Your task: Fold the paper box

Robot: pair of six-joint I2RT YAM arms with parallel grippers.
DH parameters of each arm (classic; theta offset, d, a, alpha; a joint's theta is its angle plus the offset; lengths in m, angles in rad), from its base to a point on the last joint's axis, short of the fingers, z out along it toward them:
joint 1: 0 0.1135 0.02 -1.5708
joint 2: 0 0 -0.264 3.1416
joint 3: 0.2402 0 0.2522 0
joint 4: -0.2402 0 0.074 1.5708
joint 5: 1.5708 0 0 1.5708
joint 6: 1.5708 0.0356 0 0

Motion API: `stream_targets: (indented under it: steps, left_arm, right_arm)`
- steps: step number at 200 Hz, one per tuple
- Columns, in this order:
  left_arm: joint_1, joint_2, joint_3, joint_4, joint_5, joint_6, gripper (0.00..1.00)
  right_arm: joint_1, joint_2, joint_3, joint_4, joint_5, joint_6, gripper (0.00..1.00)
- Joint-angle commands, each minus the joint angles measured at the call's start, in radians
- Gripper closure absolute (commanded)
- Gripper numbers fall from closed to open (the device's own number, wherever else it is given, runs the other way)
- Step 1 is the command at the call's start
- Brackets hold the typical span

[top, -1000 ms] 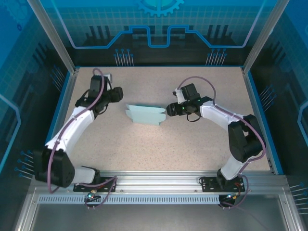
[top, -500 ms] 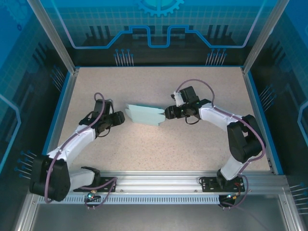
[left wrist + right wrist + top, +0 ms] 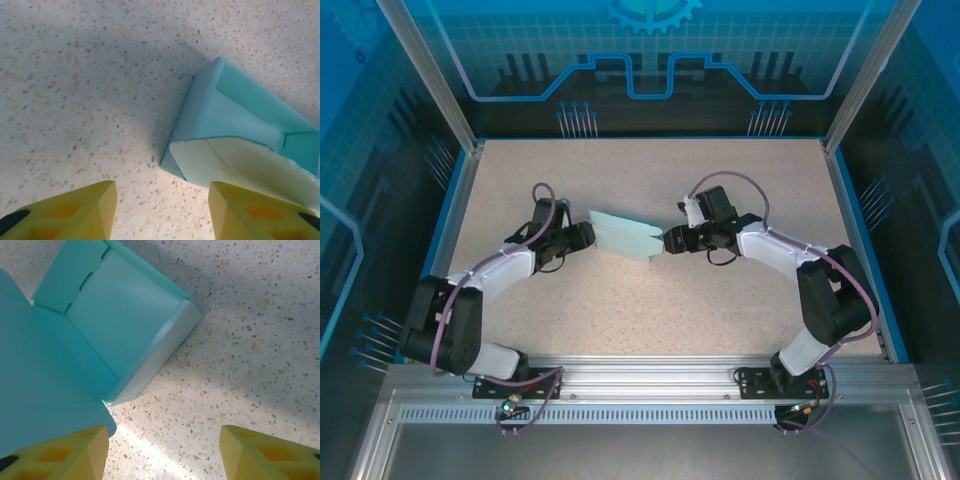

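Observation:
The paper box (image 3: 625, 236) is a pale light-blue card piece, partly folded, lying mid-table between both arms. My left gripper (image 3: 588, 237) is low at its left end, open. In the left wrist view the box (image 3: 240, 115) shows raised walls and a pale flap that reaches down to the right finger (image 3: 250, 215); bare table lies between the jaws of the left gripper (image 3: 162, 210). My right gripper (image 3: 667, 241) stands open at the box's right end. In the right wrist view the box (image 3: 115, 325) fills the upper left, one flap ending just above the left finger (image 3: 65, 455) of the right gripper (image 3: 164, 452).
The speckled beige table (image 3: 650, 300) is bounded by blue edging and enclosure walls on three sides. An aluminium rail (image 3: 650, 375) carrying both arm bases runs along the near edge.
My left arm has swung in from the back left and come down to the box's left end, its jaws narrowing slightly. The right gripper and the box have shifted only a little.

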Motion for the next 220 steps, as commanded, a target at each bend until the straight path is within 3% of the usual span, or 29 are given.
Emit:
stream_targets:
  steps: [1,129,180,220]
  left_arm:
    - [-0.013,0.043,0.057,0.044,0.037,-0.011,0.47]
    - [-0.115,0.420,0.440,0.046,0.105,0.009,0.47]
    - [-0.110,0.544,0.630,-0.043,0.148,0.080,0.46]
    - [-0.055,0.504,0.643,-0.050,0.144,0.089,0.45]
  right_arm:
    - [0.012,-0.038,-0.019,0.022,-0.021,0.018,0.39]
    - [0.057,-0.094,-0.109,0.124,-0.022,0.112,0.39]
    - [0.097,-0.082,-0.104,0.184,-0.025,0.151,0.40]
    - [0.067,-0.103,-0.099,0.104,0.063,0.110,0.39]
